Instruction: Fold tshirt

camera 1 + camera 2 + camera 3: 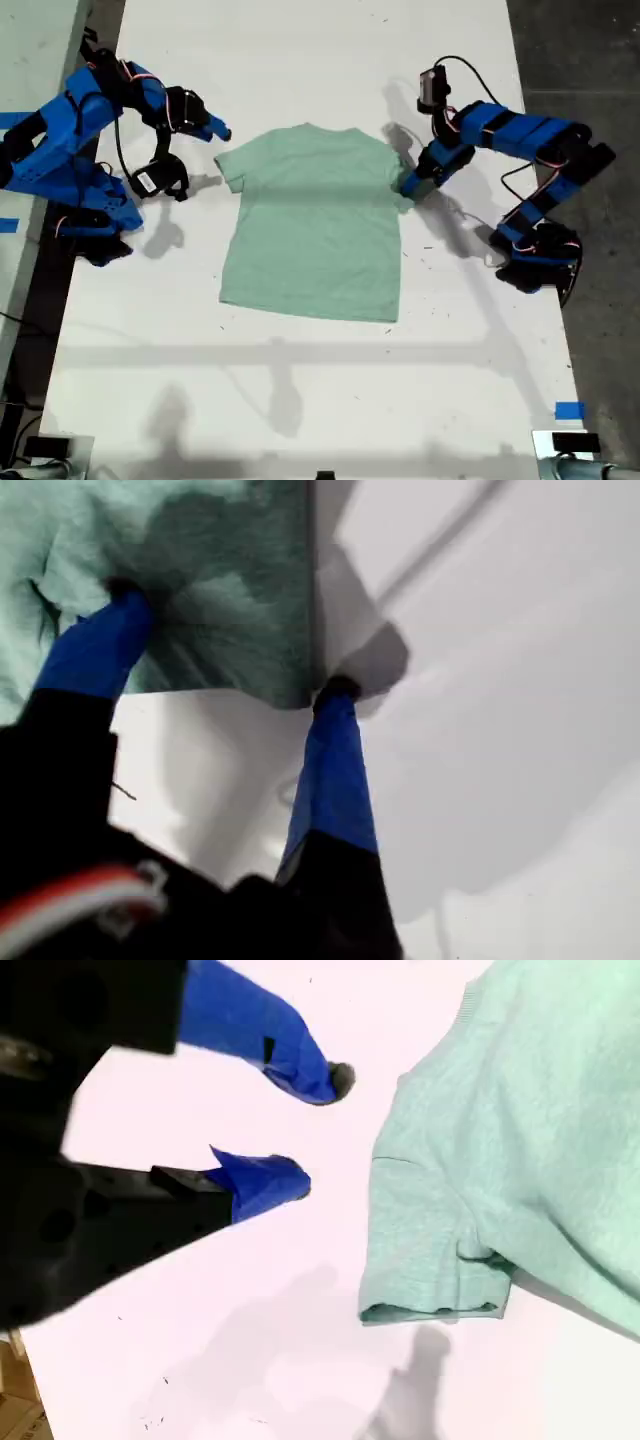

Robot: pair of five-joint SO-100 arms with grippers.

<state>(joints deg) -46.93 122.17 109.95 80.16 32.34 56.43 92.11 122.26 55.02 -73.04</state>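
Well, the tshirt lay flat mid-desk. My first gripper straddled its exterior-view right sleeve, jaws spread; a shallow bite could slip. My second gripper hung released beside the other sleeve.

Bright overhead light washes the white counter nearly to glare in the exterior view, and soft grey shadows of the arms fall toward the lower part of that frame, with a long faint band crossing its lower third. In the first wrist view the near black housing and blue fingers are blurred, a dark shadow lies over the tshirt at upper left, and pale diagonal shadow bands cross the right half. The second wrist view is overexposed, the counter tinted pinkish-white, the fingers soft-edged, and a dim grey shadow sits at the lower middle.
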